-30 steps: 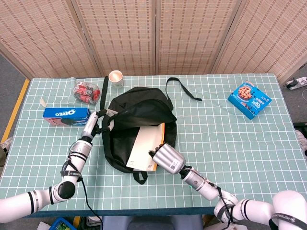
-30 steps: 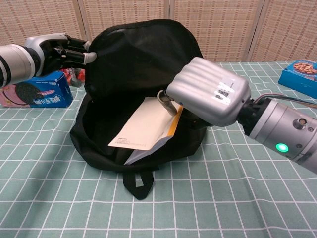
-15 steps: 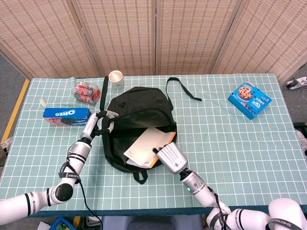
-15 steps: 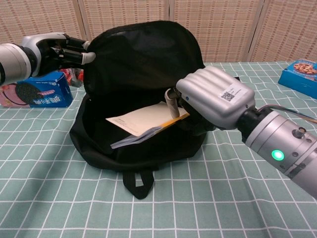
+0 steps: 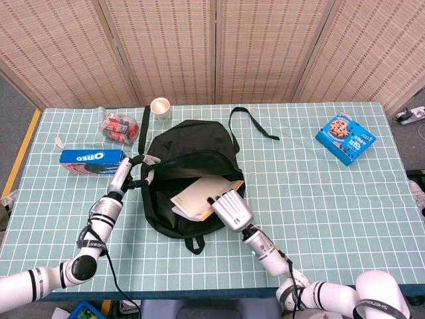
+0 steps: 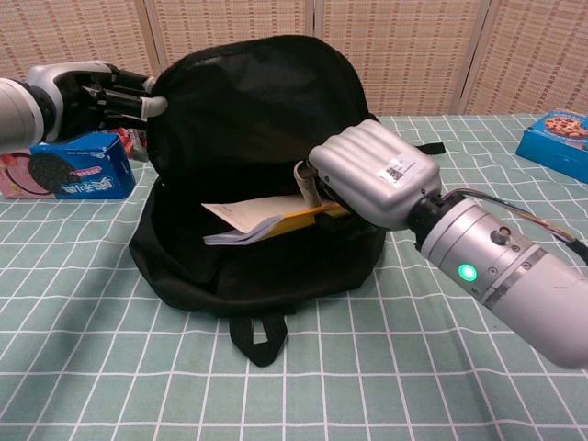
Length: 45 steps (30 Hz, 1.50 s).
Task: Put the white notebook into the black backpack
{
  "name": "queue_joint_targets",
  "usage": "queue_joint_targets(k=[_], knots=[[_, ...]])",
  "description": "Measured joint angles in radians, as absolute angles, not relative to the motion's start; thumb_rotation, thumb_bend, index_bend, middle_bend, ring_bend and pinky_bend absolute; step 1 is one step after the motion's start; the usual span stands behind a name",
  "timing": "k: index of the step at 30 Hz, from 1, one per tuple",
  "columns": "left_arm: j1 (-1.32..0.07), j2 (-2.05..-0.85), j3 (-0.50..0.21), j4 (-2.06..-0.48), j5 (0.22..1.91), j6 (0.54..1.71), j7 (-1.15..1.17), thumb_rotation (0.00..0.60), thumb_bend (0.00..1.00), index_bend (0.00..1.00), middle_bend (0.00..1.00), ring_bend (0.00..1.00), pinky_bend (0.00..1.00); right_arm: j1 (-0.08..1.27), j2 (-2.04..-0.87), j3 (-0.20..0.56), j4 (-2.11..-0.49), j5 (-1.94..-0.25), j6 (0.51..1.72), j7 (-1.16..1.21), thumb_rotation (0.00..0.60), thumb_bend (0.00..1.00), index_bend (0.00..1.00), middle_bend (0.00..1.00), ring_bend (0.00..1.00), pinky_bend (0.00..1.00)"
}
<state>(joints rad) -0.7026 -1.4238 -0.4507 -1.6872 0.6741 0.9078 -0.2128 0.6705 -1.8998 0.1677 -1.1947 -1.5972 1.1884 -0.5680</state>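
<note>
The black backpack (image 5: 174, 147) (image 6: 262, 110) lies on the table with its mouth facing me and its flap raised. My left hand (image 5: 135, 164) (image 6: 96, 92) grips the flap's edge at the left and holds it up. My right hand (image 5: 229, 207) (image 6: 372, 175) holds the white notebook (image 5: 198, 195) (image 6: 243, 220) by its near right corner. The notebook lies nearly flat inside the backpack's opening, with an orange edge showing beside my hand. Its far end shows against the dark interior.
An Oreo box (image 5: 89, 159) (image 6: 69, 175) lies left of the backpack, with a red snack packet (image 5: 118, 126) and a small cup (image 5: 160, 106) behind it. A blue cookie box (image 5: 345, 137) (image 6: 556, 133) sits at the far right. The backpack's strap (image 5: 252, 123) trails toward the back.
My right hand has pushed the notebook forward and tipped it flatter, so it sits deeper inside the backpack's opening. The left hand still holds the flap up, barely moved.
</note>
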Motion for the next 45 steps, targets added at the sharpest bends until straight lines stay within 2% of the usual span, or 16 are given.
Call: queue_joint_targets(k=[10, 13, 17, 20, 40, 45], knots=[[-0.682, -1.362, -0.462, -1.718, 0.628, 0.855, -0.255, 0.600, 0.60, 0.79, 0.33, 0.14, 0.10, 0.739, -1.942, 0.152, -1.015, -1.657, 1.191, -0.437, 0.600, 0.45, 1.00, 0.81, 0.82, 0.95], [-0.677, -1.351, -0.461, -1.727, 0.620, 0.837, -0.270, 0.600, 0.60, 0.79, 0.33, 0.14, 0.10, 0.755, -1.957, 0.138, -0.937, -1.686, 1.213, -0.368, 0.600, 0.40, 1.00, 0.80, 0.80, 0.95], [-0.676, -1.331, -0.462, -1.733, 0.607, 0.808, -0.289, 0.600, 0.60, 0.79, 0.33, 0.14, 0.10, 0.766, -2.001, 0.120, -0.833, -1.702, 1.239, -0.307, 0.600, 0.27, 0.99, 0.78, 0.75, 0.95], [-0.673, -1.318, -0.464, -1.741, 0.604, 0.785, -0.306, 0.600, 0.60, 0.79, 0.33, 0.14, 0.10, 0.769, -2.028, 0.109, -0.792, -1.708, 1.262, -0.290, 0.600, 0.24, 0.96, 0.76, 0.72, 0.95], [-0.630, -1.133, -0.496, -1.833, 0.565, 0.513, -0.511, 0.600, 0.60, 0.79, 0.33, 0.13, 0.10, 0.764, -2.052, 0.087, -0.734, -1.698, 1.304, -0.278, 0.600, 0.26, 0.96, 0.76, 0.72, 0.94], [-0.617, -1.099, -0.502, -1.846, 0.571, 0.466, -0.554, 0.600, 0.60, 0.79, 0.33, 0.13, 0.10, 0.768, -2.067, 0.079, -0.694, -1.708, 1.326, -0.249, 0.600, 0.42, 0.99, 0.87, 0.78, 0.94]])
